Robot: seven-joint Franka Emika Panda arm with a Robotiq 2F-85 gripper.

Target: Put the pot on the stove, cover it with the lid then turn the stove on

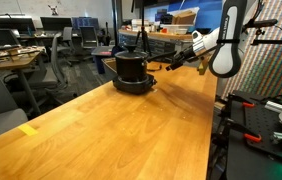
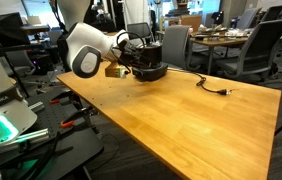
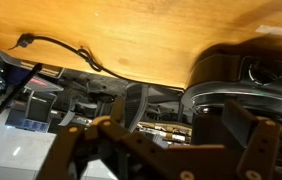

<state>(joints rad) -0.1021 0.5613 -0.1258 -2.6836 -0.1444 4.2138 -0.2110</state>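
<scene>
The pot (image 1: 131, 68) sits on the stove (image 1: 134, 88), upper centre, lid (image 1: 131, 54) seemingly on. The tool (image 1: 166, 65) gapes wide, empty; switching on remains.

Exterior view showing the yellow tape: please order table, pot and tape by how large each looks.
Largest to smallest:
1. table
2. pot
3. tape, smallest even though it lies nearer the camera than the pot
</scene>
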